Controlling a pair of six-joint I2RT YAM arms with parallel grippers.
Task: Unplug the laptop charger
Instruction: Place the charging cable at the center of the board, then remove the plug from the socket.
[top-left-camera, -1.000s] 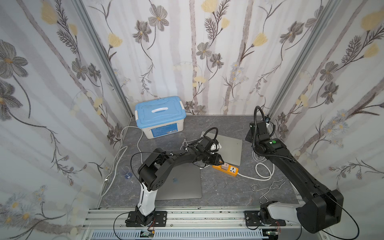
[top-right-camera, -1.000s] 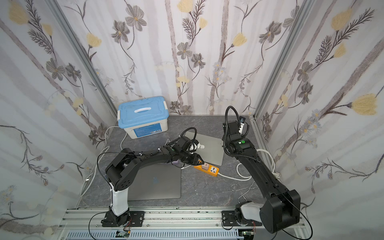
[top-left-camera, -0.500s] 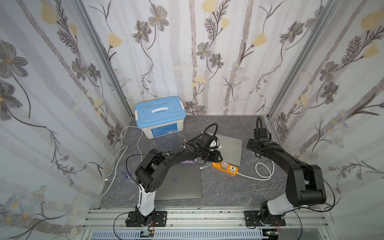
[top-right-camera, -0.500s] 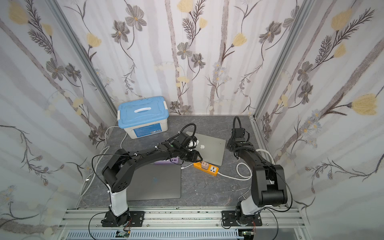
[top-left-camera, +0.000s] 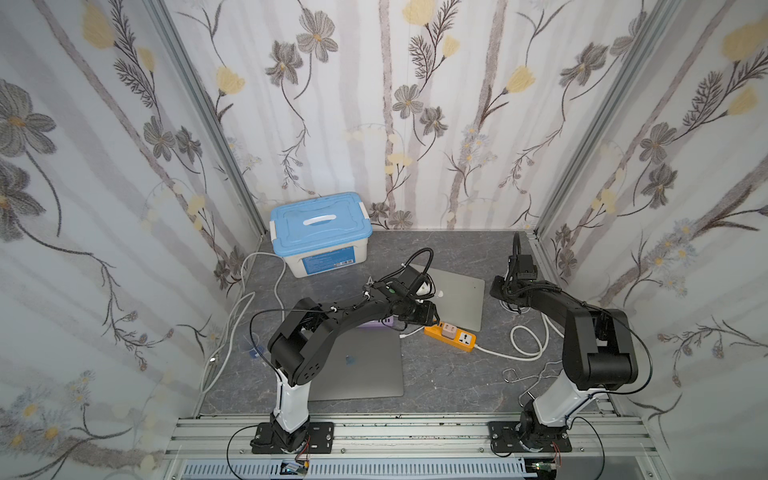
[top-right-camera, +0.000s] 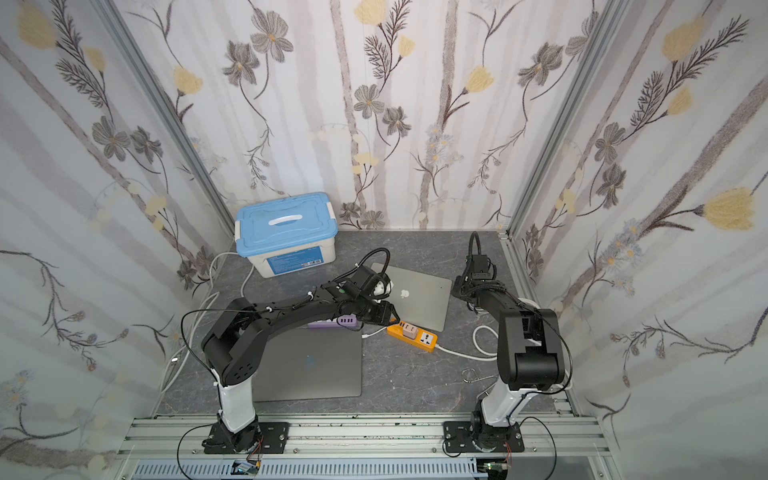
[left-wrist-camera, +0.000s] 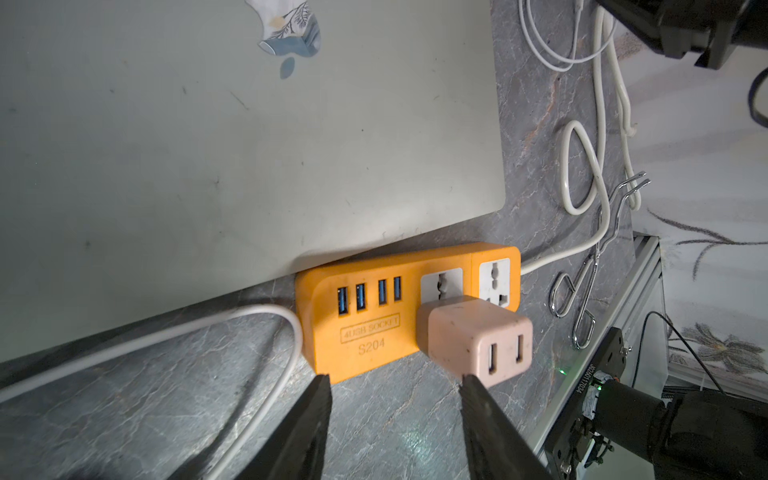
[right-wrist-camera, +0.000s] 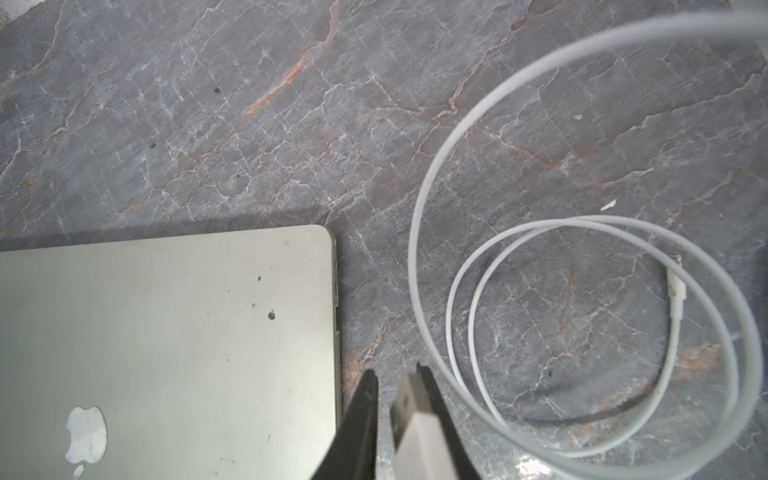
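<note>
The silver laptop (top-left-camera: 457, 299) lay shut toward the back of the desk (top-left-camera: 436, 386), and the rest is placed from it. The right gripper (right-wrist-camera: 395, 370) hung low just off the laptop's edge on the right arm's side, near the far corner. Its jaws stood only narrowly apart. A pale charger plug (right-wrist-camera: 415, 419) lay against one finger, with a sliver of gap to the other finger. The blur at that spot hid whether the plug was pinched. The plug was just beside the laptop's edge and apart from it. Farther out from that same edge, the white charger cable (right-wrist-camera: 411, 257) curled in loose loops on the desk. A thinner white lead looped inside it, its small end (right-wrist-camera: 675, 286) lying flat on the desk.

The left gripper (left-wrist-camera: 395, 378) hovered off the laptop's front edge with its jaws wide and nothing between them. An orange power strip (left-wrist-camera: 374, 311) lay against that front edge. A pink adapter (left-wrist-camera: 473, 336) stood in one of its sockets, close to one finger (left-wrist-camera: 478, 399) of the left gripper. Whether they touched could not be told.

In front of the laptop and to its left lay a grey laptop (top-left-camera: 365, 365), also shut, partly under the left arm. A blue-lidded box (top-left-camera: 320, 220) stood behind the silver laptop to its left, against the back wall. Metal tongs (top-left-camera: 523, 376) lay well in front of the laptop's right side, near the right arm's base.
</note>
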